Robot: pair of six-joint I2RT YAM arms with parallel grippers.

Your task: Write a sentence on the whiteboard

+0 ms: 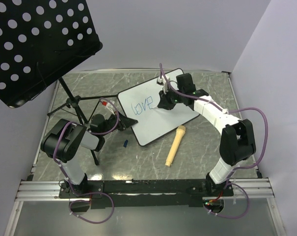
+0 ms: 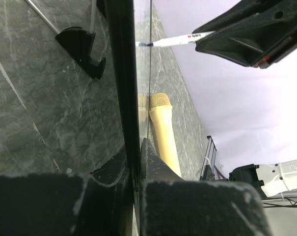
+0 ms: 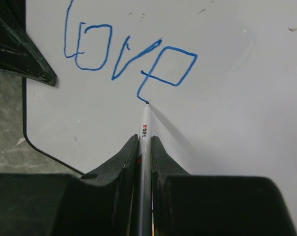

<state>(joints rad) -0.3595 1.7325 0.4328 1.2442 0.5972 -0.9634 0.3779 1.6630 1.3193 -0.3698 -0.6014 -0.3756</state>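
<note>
The whiteboard point(image 1: 160, 120) lies tilted on the table, and the blue writing of the sentence point(image 1: 142, 104) on it reads "love". My right gripper point(image 1: 164, 100) is shut on a white marker point(image 3: 144, 129). The marker's tip touches the board at the bottom of the last letter of "love" point(image 3: 128, 58). My left gripper point(image 1: 118, 123) is shut on the board's left edge. In the left wrist view that black rim point(image 2: 122, 73) runs edge-on between the fingers point(image 2: 155, 162). The marker point(image 2: 180, 40) shows there too, reaching to the board.
A black perforated music stand panel point(image 1: 35, 44) hangs over the back left, with its tripod legs point(image 1: 82, 110) beside my left arm. A beige cylinder point(image 1: 175, 145) lies in front of the board. A small blue cap point(image 1: 125, 143) sits near the board's front corner.
</note>
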